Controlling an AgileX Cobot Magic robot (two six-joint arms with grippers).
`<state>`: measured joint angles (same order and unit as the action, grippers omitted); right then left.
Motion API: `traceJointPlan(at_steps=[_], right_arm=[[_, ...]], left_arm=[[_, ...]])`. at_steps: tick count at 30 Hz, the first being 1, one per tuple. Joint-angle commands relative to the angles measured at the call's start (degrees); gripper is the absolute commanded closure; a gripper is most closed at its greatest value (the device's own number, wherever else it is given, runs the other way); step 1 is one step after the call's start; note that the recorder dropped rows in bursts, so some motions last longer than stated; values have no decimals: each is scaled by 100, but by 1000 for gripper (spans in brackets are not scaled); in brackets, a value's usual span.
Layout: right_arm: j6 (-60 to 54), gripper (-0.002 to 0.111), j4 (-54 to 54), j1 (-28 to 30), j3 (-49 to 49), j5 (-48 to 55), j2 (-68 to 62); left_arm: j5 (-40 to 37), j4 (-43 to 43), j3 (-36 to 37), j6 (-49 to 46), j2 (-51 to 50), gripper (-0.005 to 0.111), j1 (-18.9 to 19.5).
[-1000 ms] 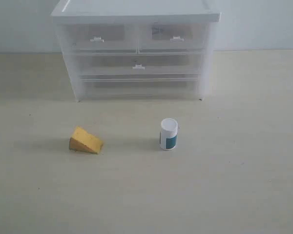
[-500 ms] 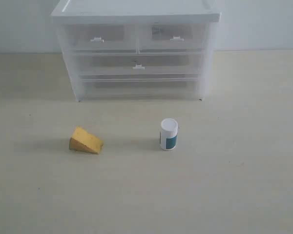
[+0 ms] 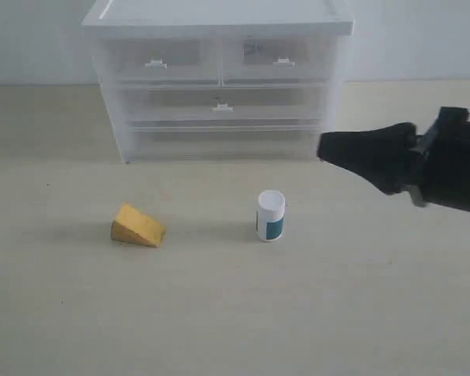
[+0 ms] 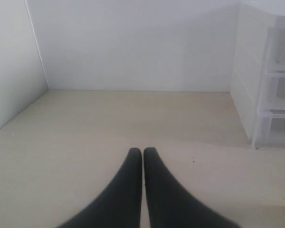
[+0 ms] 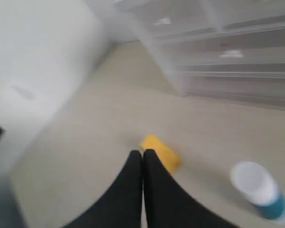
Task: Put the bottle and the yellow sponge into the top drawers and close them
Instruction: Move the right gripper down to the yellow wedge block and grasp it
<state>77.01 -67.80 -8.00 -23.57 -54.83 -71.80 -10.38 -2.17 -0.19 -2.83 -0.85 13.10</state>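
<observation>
Exterior view: we see the bottle (image 3: 271,215) upright at centre, the yellow sponge (image 3: 138,225) left of centre, and the top drawers (image 3: 158,59) closed at upper centre. The right gripper (image 3: 325,149) sits at the right edge.
Left wrist view: we find the left gripper (image 4: 142,153) closed tip to tip, holding nothing.
Right wrist view: we see the right gripper pressed together and empty, with the sponge and bottle just beyond.

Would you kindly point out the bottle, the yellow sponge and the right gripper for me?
bottle (image 3: 271,217), exterior view, middle of its white body.
yellow sponge (image 3: 138,225), exterior view, sloped yellow top face.
right gripper (image 5: 142,154), right wrist view, where the tips of its two fingers meet.
</observation>
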Motion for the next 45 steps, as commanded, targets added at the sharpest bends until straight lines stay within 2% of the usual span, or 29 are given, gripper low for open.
traceJointPlan(at_steps=[1,2,3,4,5,6,9,12,16,20,29,31,33,36,40,42,45], right_arm=[[-794,94,1869,-287,-97,-1513,-1805],[-794,88,2023,-455,-165,-1513,-2088],[-753,72,2190,-858,-446,-1513,-2594],[-640,64,2278,-1034,-591,-1513,-2767],[-458,53,2697,-1472,-985,-1513,-3136],[-385,48,3197,-1799,-1299,-1513,-3382],[-220,48,4318,-2494,-2198,-1440,-3887],[559,48,4767,-2910,-3227,-400,-4313],[951,48,4794,-2928,-3993,-77,-4594],[1286,48,4807,-2928,-4678,737,-4902],[1350,48,5593,-2916,-5584,755,-5618],[1336,55,5745,-2916,-5604,755,-5618],[1065,86,5971,-2916,-5604,773,-5618],[1029,109,6104,-2916,-5604,773,-5618],[1029,108,5941,-2916,-5604,773,-5618],[1029,108,5447,-2916,-5575,685,-5618],[1154,108,4719,-2974,-5290,-35,-5588]], left_arm=[[-16,14,19,6,-22,103,-42],[-16,14,19,6,-22,103,-42],[-16,14,19,6,-22,103,-42],[-16,14,19,6,-22,103,-42],[-16,14,19,6,-22,103,-42],[-16,14,19,6,-22,103,-42],[-16,14,19,6,-22,103,-42],[-16,14,19,6,-22,103,-42],[-16,14,19,6,-22,103,-42],[7,14,19,6,-22,103,-42],[7,14,19,6,-22,103,-42],[7,14,19,6,-22,103,-42],[7,14,19,6,-22,103,-42],[7,14,19,6,-22,103,-42],[7,14,19,6,-22,103,-42],[7,14,19,6,-22,103,-42],[55,14,19,6,-22,103,-42]])
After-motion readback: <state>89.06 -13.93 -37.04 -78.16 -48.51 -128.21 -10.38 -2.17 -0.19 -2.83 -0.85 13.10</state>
